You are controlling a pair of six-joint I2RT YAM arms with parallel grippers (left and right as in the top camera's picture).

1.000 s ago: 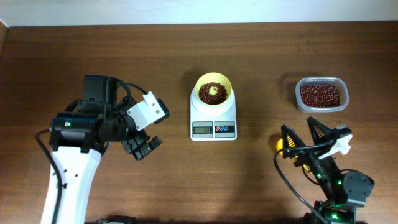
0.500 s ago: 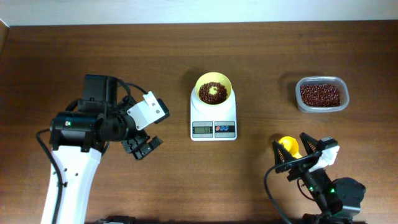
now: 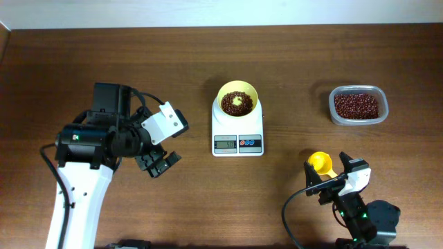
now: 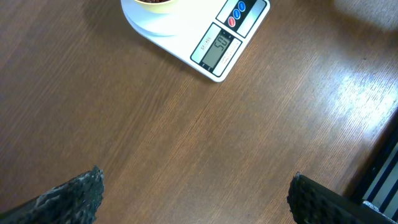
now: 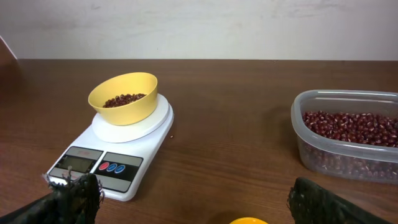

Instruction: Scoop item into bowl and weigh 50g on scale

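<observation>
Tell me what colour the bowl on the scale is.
The bowl is yellow, clearest in the right wrist view.

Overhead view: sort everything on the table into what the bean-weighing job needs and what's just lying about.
Belongs to the job:
- beans already scooped in
- bowl holding them
- scale under the bowl
- clear container, the bean supply
- yellow scoop, not held

Just lying about:
- nothing that these views show

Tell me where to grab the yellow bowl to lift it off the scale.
Pinch the rim of the bowl on the side facing the container, coming down from above, one finger inside. Its walls flare, so a side squeeze would likely slip, and the beans sit below the rim.
</observation>
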